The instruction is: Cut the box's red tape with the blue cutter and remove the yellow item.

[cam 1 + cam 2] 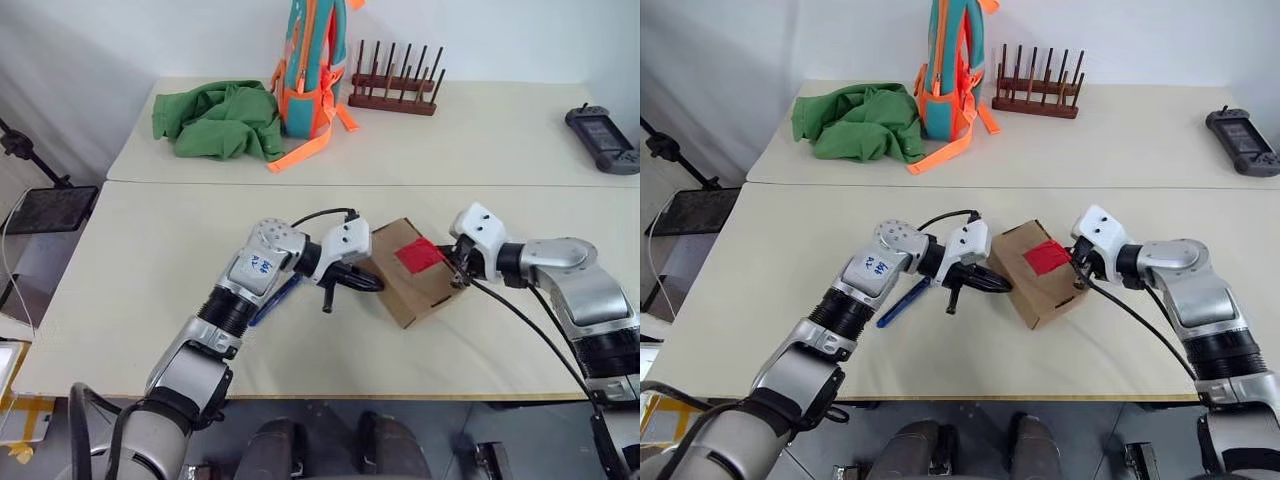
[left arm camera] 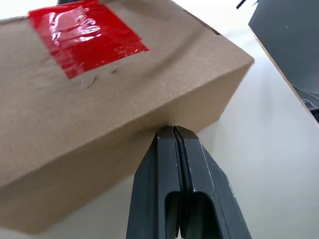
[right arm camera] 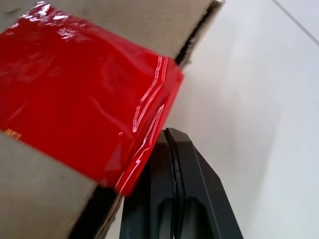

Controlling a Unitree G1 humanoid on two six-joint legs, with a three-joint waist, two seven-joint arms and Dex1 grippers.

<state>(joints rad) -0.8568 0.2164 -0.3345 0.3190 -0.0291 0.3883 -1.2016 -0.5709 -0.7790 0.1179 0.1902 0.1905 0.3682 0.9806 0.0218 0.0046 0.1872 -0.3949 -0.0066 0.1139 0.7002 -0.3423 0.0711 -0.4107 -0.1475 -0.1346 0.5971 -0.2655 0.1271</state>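
The brown box (image 1: 415,285) lies near the middle of the front table, with the red tape (image 1: 418,256) across its lid. My left gripper (image 1: 376,283) is shut and empty, its tips against the box's left side, low near the tabletop. My right gripper (image 1: 459,279) is shut and empty too, its fingertips (image 3: 168,137) at the box's right edge where the red tape (image 3: 75,99) folds over. The blue cutter (image 1: 902,303) lies on the table under my left forearm, partly hidden. The yellow item is partly in view at the lower left, off the table.
On the back table lie a green cloth (image 1: 220,120), a teal and orange backpack (image 1: 312,65), a wooden peg rack (image 1: 393,85) and, far right, a black game controller (image 1: 603,138). A black stand (image 1: 45,205) is off the tables' left edge.
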